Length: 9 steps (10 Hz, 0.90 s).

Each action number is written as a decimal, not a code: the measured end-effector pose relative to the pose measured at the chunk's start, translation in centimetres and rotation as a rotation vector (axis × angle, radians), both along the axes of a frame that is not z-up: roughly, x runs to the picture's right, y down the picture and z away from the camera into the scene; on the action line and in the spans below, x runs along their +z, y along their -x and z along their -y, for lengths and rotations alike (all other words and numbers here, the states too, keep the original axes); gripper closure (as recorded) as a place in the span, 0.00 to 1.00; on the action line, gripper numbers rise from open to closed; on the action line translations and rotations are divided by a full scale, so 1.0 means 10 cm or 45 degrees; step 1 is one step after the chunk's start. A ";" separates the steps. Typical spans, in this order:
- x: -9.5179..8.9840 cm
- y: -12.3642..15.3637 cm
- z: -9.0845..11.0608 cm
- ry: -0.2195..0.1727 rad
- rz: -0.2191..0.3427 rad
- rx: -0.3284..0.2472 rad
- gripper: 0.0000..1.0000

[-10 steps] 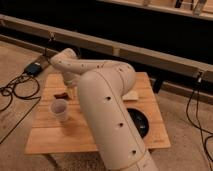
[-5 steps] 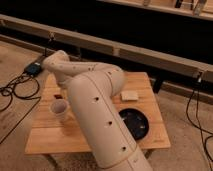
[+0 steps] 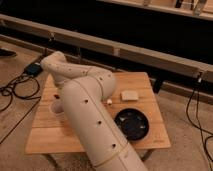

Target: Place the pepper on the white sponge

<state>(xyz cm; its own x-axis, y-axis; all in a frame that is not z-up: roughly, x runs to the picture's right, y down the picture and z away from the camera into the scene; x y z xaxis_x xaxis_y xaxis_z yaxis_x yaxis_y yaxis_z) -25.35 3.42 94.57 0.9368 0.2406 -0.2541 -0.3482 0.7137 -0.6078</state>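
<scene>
White sponge (image 3: 129,94) unmoved on desk (image 3: 50,135).
Arm (image 3: 90,120) shifted toward nine o'clock; wide hand hidden behind it, nine o'clock of sponge.

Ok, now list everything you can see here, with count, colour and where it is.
table: one, wooden, centre
sponge: one, white, far right part of the table
bowl: one, black, on the table, nearer than the sponge
cup: one, white, left of the table, partly behind the arm
device: one, black, on the floor left of the table
cables: several, black, on the floor at left and right
pepper: one, dark red, on the table behind the cup, partly hidden by the arm
arm: one, white, reaching over the table from its near edge
gripper: hidden behind the arm, over the table's left side
</scene>
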 end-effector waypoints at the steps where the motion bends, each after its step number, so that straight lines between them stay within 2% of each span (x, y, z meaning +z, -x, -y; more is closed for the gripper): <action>1: 0.06 0.03 0.02 0.002 0.009 -0.007 0.35; 4: 0.19 0.13 0.06 0.007 0.031 -0.028 0.35; 8: 0.29 0.27 -0.04 0.041 0.058 -0.068 0.36; 9: 0.30 0.28 -0.06 0.049 0.060 -0.075 0.39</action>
<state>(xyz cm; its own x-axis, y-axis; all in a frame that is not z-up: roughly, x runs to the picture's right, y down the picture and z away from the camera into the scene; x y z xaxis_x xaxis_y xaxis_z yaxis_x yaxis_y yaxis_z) -28.11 4.02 97.55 0.9602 0.1759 -0.2171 -0.2766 0.7078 -0.6500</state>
